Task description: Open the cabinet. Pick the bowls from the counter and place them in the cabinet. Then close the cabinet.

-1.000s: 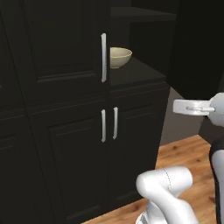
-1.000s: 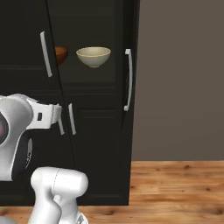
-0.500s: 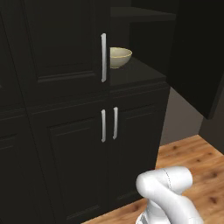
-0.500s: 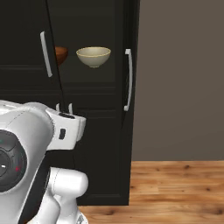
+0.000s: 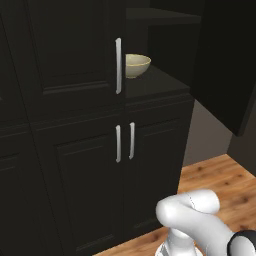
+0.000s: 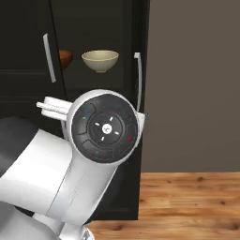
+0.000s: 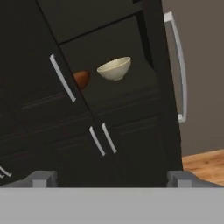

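The tall black cabinet (image 5: 75, 50) has its left door shut and its right door (image 5: 220, 60) swung wide open. On its dark shelf sits the cream bowl (image 5: 137, 65), also in the right base view (image 6: 100, 60) and the hand view (image 7: 114, 68). The reddish-brown bowl (image 6: 65, 57) sits left of it, half hidden behind the shut left door (image 7: 26, 65); a sliver shows in the hand view (image 7: 82, 78). My gripper (image 7: 111, 179) is open and empty, well back from the cabinet and facing it. The white arm (image 6: 105, 126) fills the near foreground.
Long white handles mark the left door (image 5: 118, 65) and the open right door (image 7: 179, 70). Below the shelf are shut lower doors with short handles (image 5: 125, 142). Wood floor (image 6: 187, 201) and a grey wall (image 6: 197, 84) lie to the right.
The arm has drawn back from the cabinet: the hand left the right side of the left base view, and a big joint rose in the right base view. Bowls and doors stayed put.
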